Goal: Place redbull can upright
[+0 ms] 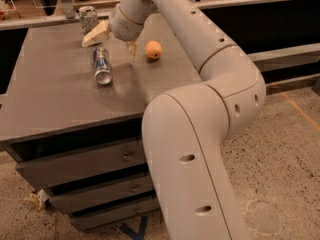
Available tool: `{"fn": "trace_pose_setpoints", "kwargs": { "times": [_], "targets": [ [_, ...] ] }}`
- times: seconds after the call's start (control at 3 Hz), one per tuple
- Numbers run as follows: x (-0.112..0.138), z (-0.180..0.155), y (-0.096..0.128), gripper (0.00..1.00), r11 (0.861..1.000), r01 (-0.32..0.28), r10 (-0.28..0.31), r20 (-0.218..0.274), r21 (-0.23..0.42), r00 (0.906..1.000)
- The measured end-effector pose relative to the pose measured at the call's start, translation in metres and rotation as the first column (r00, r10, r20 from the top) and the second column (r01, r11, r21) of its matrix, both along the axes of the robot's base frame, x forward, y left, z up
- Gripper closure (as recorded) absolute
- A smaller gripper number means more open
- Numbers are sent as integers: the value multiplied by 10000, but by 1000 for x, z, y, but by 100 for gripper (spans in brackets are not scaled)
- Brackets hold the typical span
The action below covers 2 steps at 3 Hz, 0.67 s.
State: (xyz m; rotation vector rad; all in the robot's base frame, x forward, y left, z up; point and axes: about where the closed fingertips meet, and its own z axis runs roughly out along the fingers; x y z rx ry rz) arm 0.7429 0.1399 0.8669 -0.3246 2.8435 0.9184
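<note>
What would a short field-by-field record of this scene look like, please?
redbull can: lying on its side on the table, not upright
claw: open, at the can's far end, not gripping it
other can: standing near the table's back edge
orange: on the table beside the claw, apart from both cans
table: grey top, drawers in front
task status: not yet done
</note>
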Motion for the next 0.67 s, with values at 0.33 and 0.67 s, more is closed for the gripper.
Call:
{"fn": "trace_pose_setpoints", "kwargs": {
  "times": [0.33,0.67],
  "targets": [
    [-4,5,9,0,9981,-523,531,245,-313,9983],
    [-8,8,19,0,9929,-1038,1064,440,-572,9933]
  ]
}}
